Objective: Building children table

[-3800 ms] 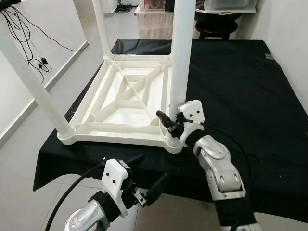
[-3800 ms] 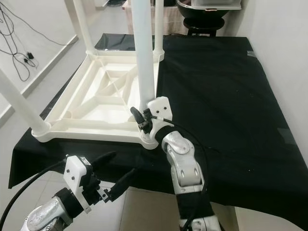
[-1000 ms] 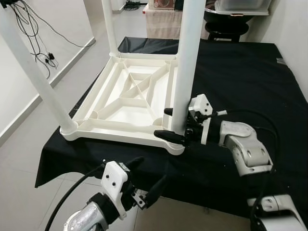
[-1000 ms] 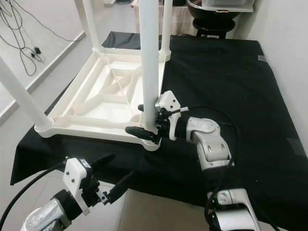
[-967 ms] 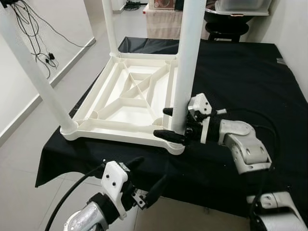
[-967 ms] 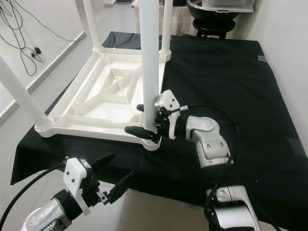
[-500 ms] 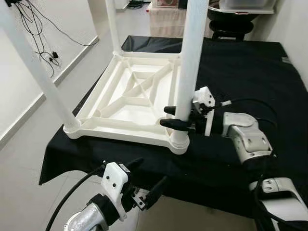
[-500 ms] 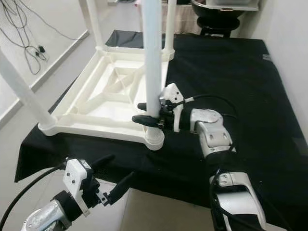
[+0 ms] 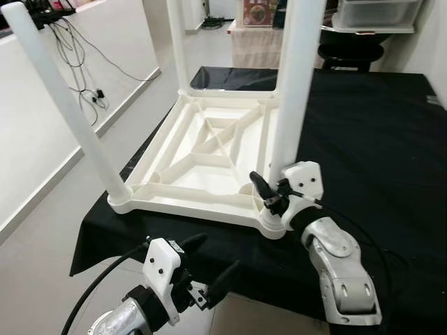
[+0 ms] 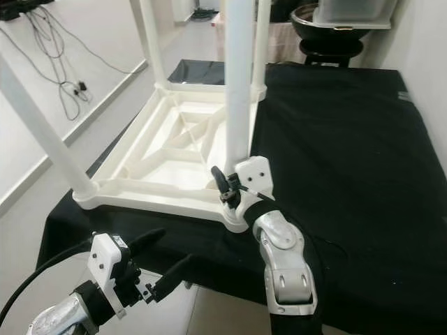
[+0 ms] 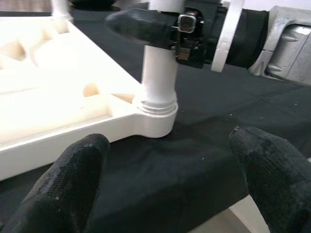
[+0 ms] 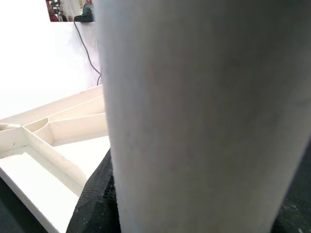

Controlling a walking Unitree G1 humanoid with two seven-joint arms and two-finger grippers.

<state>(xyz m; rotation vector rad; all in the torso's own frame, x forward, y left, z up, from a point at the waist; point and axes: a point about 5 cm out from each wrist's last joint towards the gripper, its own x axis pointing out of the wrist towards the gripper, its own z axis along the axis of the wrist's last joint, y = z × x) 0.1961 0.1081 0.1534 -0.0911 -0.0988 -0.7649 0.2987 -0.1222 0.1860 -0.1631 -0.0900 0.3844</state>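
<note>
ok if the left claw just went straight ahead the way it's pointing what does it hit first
Most likely the white corner socket of the upturned table top, where the near leg stands; depth is uncertain. The left claw hangs open below the cloth's edge.

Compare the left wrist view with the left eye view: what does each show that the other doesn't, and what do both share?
Left wrist view: close up, the leg's ringed socket at the table corner. Left eye view: the whole upturned tabletop, two more legs, floor and cables. Both: the right gripper shut on the near leg, the black cloth and the open left gripper.
</note>
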